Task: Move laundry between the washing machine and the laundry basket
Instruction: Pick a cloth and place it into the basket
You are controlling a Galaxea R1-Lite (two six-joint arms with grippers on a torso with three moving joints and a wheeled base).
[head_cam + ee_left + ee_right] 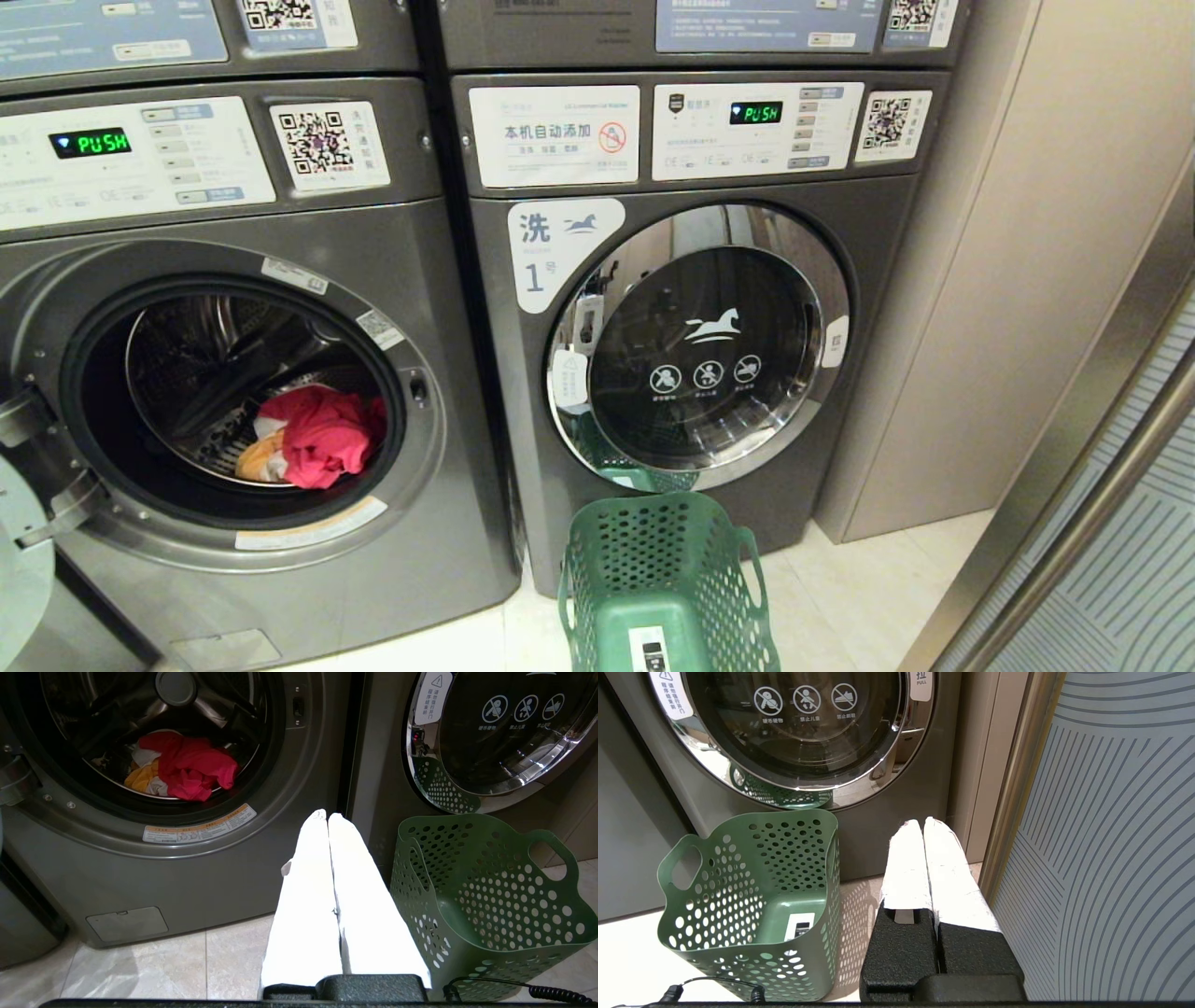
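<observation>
The left washing machine stands with its door open. Red, yellow and white laundry lies low in its drum, also seen as laundry in the left wrist view. A green perforated laundry basket sits on the floor before the right machine, with only a label on its bottom. My left gripper is shut and holds nothing; it hangs low between the open machine and the basket. My right gripper is shut and holds nothing, to the right of the basket. Neither arm shows in the head view.
The right washing machine has its chrome-ringed door closed. The open door of the left machine juts out at the far left. A beige wall panel and a striped glass partition close off the right side. The floor is pale tile.
</observation>
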